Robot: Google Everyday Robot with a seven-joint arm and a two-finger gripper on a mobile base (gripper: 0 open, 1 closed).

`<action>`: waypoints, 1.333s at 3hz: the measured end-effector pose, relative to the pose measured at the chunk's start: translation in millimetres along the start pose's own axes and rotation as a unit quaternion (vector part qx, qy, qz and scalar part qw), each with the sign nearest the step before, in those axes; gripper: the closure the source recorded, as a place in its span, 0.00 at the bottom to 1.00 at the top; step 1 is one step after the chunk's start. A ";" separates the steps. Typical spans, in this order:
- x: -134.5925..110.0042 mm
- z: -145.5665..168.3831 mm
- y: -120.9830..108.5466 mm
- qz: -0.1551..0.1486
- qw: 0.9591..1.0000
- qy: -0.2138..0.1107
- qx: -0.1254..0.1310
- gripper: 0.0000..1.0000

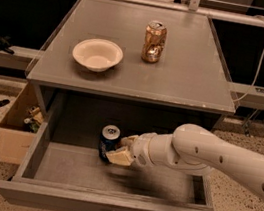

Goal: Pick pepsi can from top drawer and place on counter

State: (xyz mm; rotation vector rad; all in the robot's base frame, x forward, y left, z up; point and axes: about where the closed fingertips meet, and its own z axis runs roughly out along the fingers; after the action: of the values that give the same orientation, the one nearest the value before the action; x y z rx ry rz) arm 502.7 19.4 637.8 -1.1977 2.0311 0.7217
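The pepsi can (109, 141) is dark blue with a silver top and stands upright in the open top drawer (109, 207), left of its middle. My gripper (120, 148) reaches in from the right, low inside the drawer, and is right against the can's right side. The white arm behind it spans the drawer's right half. The grey counter (188, 72) lies above the drawer.
A white bowl (97, 54) sits on the counter's left part and a gold-brown dented can (154, 42) stands at its middle back. An open cardboard box (17, 123) with clutter sits on the floor left of the cabinet. A metal rail runs behind the counter.
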 end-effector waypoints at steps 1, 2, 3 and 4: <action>-0.1 -0.1 0.1 0.000 1.000 0.000 0.000 1.00; -17.2 -24.6 19.5 -0.023 1.000 -0.019 0.007 1.00; -25.5 -55.2 33.7 -0.036 0.998 -0.043 0.020 1.00; -37.8 -90.0 64.1 -0.061 0.995 -0.074 0.029 1.00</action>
State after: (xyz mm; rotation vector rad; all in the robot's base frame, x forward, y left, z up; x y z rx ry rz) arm 435.3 0.8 731.4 -1.1886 1.8282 0.6674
